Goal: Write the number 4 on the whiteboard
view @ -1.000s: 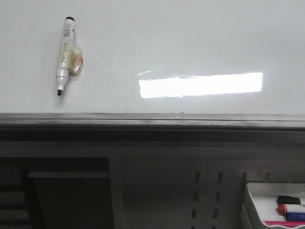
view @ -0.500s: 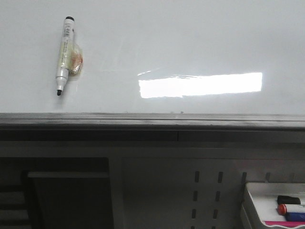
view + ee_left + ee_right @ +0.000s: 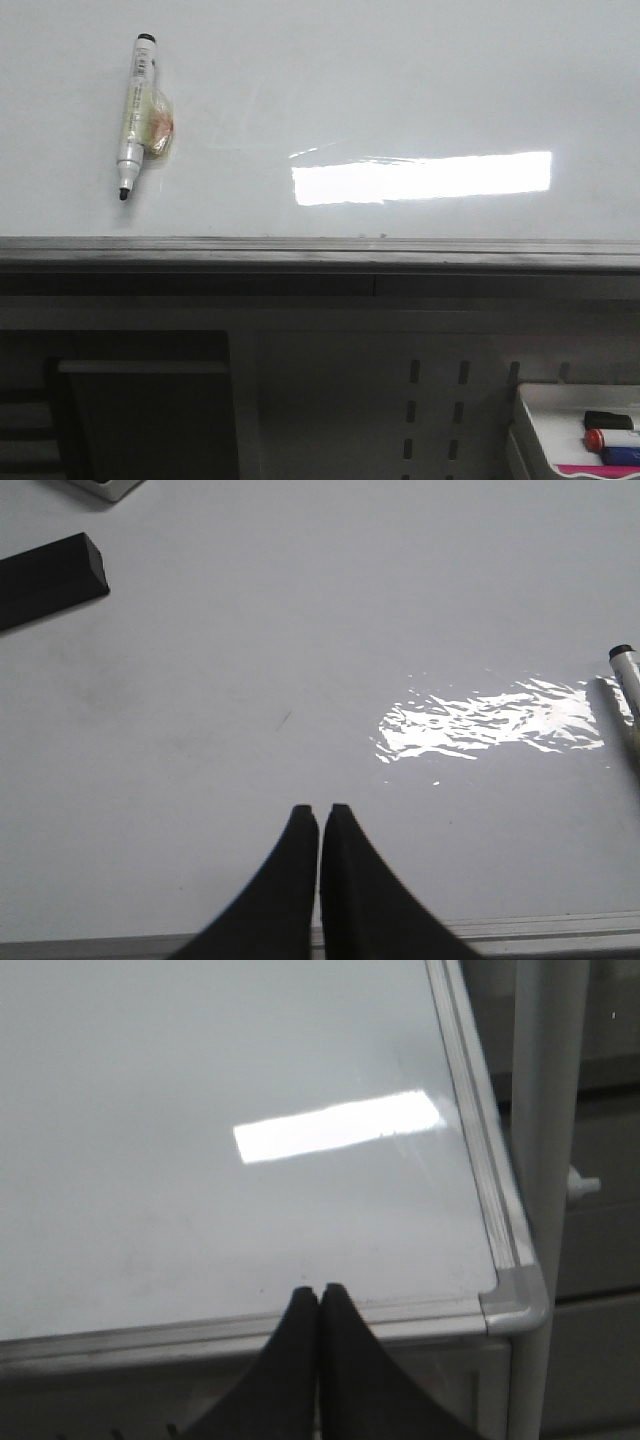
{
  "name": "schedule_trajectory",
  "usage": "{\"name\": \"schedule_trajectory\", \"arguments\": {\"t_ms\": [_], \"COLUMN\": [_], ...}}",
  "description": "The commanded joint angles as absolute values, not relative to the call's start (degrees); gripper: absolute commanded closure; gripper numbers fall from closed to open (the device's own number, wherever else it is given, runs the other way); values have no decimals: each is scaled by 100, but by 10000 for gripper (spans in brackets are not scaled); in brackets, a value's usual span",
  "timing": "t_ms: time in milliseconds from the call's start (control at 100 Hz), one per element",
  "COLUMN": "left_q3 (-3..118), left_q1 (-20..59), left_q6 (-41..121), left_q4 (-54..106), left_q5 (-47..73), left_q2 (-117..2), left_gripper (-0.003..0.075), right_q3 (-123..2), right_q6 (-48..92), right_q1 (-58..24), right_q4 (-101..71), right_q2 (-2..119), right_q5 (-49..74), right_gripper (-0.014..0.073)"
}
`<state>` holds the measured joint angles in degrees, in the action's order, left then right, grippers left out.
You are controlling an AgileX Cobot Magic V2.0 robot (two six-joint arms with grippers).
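The whiteboard (image 3: 400, 90) is glossy white with a grey edge rail and a bright rectangular glare. No number 4 shows on it in any view. A white marker pen (image 3: 134, 115) with black ends lies on the board at the left, a small clear wrapper beside it. Its tip also shows in the left wrist view (image 3: 625, 680). My left gripper (image 3: 318, 810) is shut and empty over the board near its rail. My right gripper (image 3: 319, 1290) is shut and empty over the board's edge near a corner (image 3: 510, 1300). Neither gripper shows in the front view.
A small white tray (image 3: 575, 430) with black, red and blue markers sits below the board at the right. A black bar (image 3: 50, 578) lies on the board in the left wrist view. A grey post (image 3: 545, 1160) stands past the board's corner.
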<state>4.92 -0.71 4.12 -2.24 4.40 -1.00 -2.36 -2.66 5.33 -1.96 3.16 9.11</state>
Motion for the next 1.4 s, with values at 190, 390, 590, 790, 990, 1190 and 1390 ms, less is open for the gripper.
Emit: {"name": "schedule_trajectory", "arguments": {"t_ms": [190,390,590,790,990,1190,1390], "left_q3": [2237,2391,2327,2338,2338,2348,2434], "left_q1": [-82,38,807,2247,3347,3422,3432], "left_q6": [348,348,348,32,0,0,-192], "left_q4": [-679,-446,-217,166,795,1095,1142], "left_q5": [1224,707,-1031,-1275,-2076,-2481,-3038], "left_q2": [-1384,-2411,-3497,-4448,-5366,-6331,-6993], "left_gripper": [740,524,295,342,255,237,237], "right_q3": [-1506,-1612,-1612,-1612,-1612,-1612,-1612], "right_q6": [-284,-284,-284,-284,-284,-284,-284], "right_q1": [436,372,372,372,372,372,372], "right_q4": [-231,-231,-231,-231,-231,-231,-231], "right_q2": [1932,2204,2204,2204,2193,2186,2186], "right_q5": [1383,1427,1314,779,937,937,958], "right_gripper": [658,658,658,658,658,658,658]}}
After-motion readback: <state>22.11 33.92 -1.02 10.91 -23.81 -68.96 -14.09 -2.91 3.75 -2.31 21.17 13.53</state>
